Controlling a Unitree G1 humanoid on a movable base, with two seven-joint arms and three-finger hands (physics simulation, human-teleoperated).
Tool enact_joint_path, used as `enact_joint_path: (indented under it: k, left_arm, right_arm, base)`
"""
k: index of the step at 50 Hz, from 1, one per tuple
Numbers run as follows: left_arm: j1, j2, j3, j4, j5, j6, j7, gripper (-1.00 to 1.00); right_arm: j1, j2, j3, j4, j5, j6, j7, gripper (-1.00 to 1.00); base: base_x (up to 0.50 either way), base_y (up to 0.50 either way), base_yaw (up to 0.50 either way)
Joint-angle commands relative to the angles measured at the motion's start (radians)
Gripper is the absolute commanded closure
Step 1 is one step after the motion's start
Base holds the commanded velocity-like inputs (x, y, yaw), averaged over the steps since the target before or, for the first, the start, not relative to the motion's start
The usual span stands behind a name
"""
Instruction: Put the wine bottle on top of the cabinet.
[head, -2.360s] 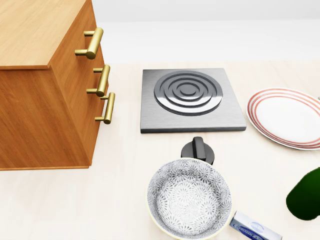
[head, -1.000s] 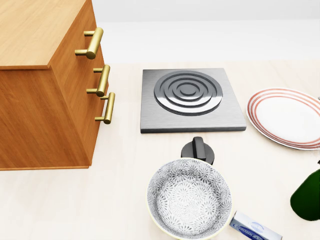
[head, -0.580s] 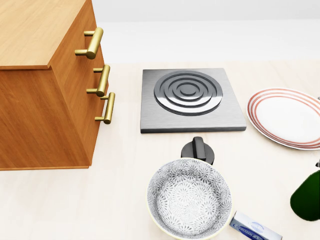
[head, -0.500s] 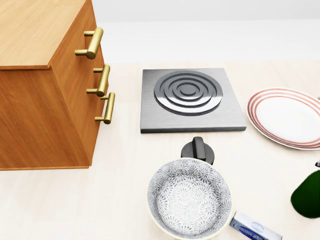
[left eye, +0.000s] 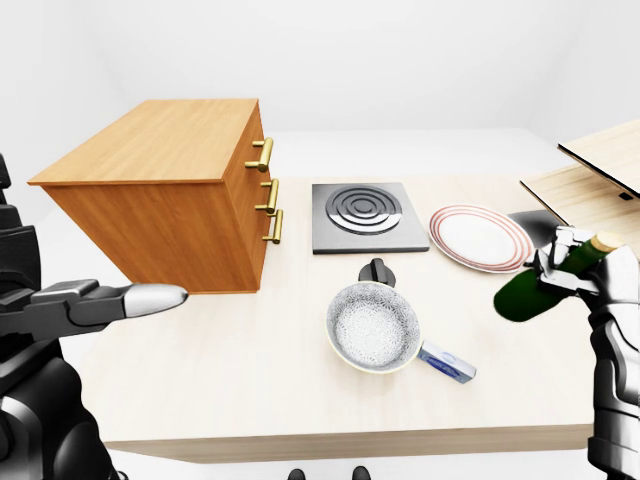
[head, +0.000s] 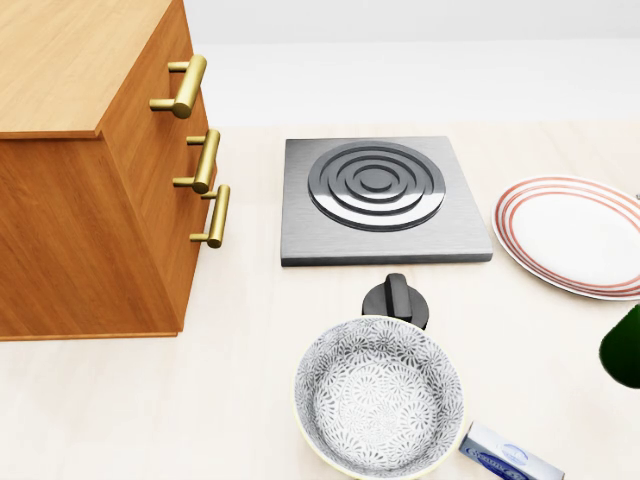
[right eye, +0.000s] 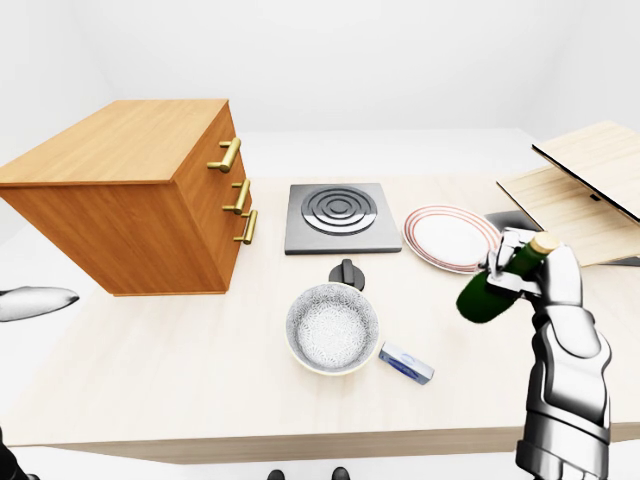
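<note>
At right of right-eye view, right hand (right eye: 540, 278): silver fingers (right eye: 513, 283) wrapped round the neck and shoulder of the wine bottle (right eye: 493, 287)
Wine bottle: dark green glass, pale cork-coloured top, lifted clear of the table (right eye: 200, 370); long axis tilted, top up and to the right, rounded base down and to the left; no readable label
Left hand (left eye: 120, 302): at left of left-eye view, grey fingers stretched out flat, holding nothing, near the cabinet's lower corner
Cabinet (left eye: 170, 190): boxy orange-brown wood with visible grain, flat top, three brass bar handles (left eye: 262, 154) on the side facing the hob
Hob (head: 376, 198): square brushed-metal plate, dark concentric rings
Knob (head: 396, 300): black, round, between hob and bowl
Bowl (head: 378, 396): round, grey floral pattern inside, pale rim
Small box (head: 510, 456): blue and white, just beside the bowl; print too small to read
Plate (head: 575, 232): white, red rings at the rim
</note>
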Motion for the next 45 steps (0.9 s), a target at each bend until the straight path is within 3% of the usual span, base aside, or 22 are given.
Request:
enact_joint_path:
  k: [1, 14, 24, 39, 42, 45]
  left_arm:
    - [0.003, -0.005, -0.002, -0.005, 0.007, 0.0, -0.007, -1.0]
    - [0.003, -0.007, -0.004, -0.004, 0.008, 0.0, -0.006, -1.0]
    - [0.004, -0.029, -0.035, -0.005, 0.023, 0.0, 0.0, -1.0]
    - [0.019, -0.055, -0.073, 0.002, 0.055, 0.0, -0.014, -1.0]
    - [-0.015, -0.046, -0.083, 0.012, 0.053, 0.0, -0.004, -1.0]
    - [-0.1, -0.016, -0.097, 0.034, 0.033, 0.0, 0.026, -1.0]
  right_arm:
    - [-0.045, -0.036, -0.003, -0.085, 0.122, 0.0, -0.089, 1.0]
    - [-0.188, -0.13, 0.027, -0.131, 0.135, 0.0, -0.095, 1.0]
    - [-0.303, -0.123, 0.113, -0.17, 0.119, 0.0, -0.101, 1.0]
    - [-0.675, -0.09, 0.3, 0.296, 0.013, 0.0, -0.044, 1.0]
    - [-0.764, -0.075, 0.326, 0.395, -0.01, 0.0, -0.033, 1.0]
    - [-0.815, -0.063, 0.34, 0.442, -0.027, 0.0, -0.024, 1.0]
  base:
    - [0.0, 0.0, 0.0]
    - [0.0, 0.0, 0.0]
    - [0.0, 0.0, 0.0]
    - [0.0, 0.0, 0.0]
    - [0.0, 0.0, 0.0]
    - [0.0, 0.0, 0.0]
